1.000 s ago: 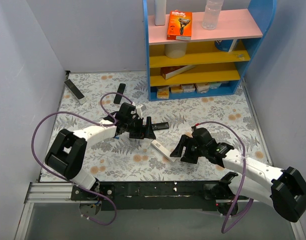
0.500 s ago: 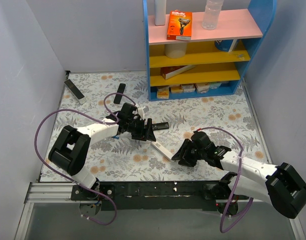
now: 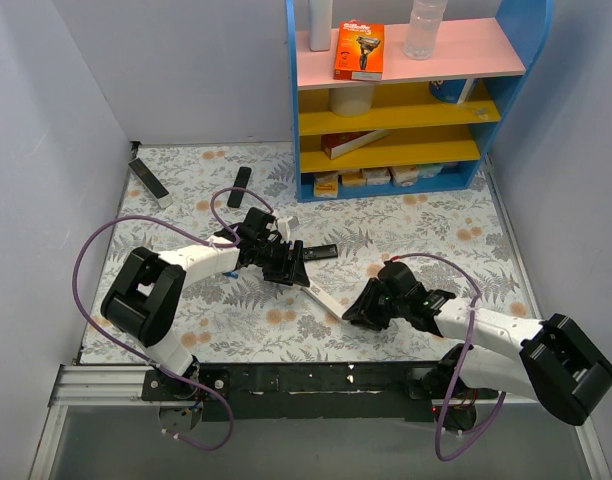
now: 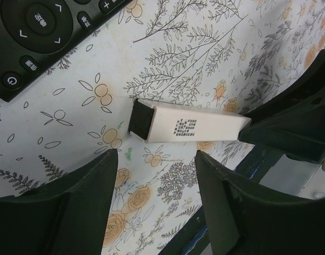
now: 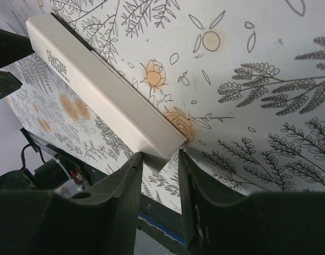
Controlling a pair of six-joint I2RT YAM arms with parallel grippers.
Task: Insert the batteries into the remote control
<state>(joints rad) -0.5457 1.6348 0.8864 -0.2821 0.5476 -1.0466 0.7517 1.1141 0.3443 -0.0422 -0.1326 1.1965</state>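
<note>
While the remote control (image 3: 324,297) lies flat on the flower-patterned table (image 3: 426,225), slanting between the two arms, a gripper sits at each of its ends. The left gripper (image 3: 289,268) hangs low just beside the upper-left end with its jaws spread wide. In its wrist view the remote's dark-capped end lies on the table beyond the fingertips, not between them, and a small grey printed code shows on the white face. A black remote (image 4: 35,37) lies near, apart from the white one. The right gripper (image 3: 354,312) is down at the lower-right end. Its fingers (image 5: 109,202) stand only a narrow way apart, and the remote's near corner sits right at the gap between their tips. Whether they press on it I cannot tell, since the finger edges seem to hide the contact.
</note>
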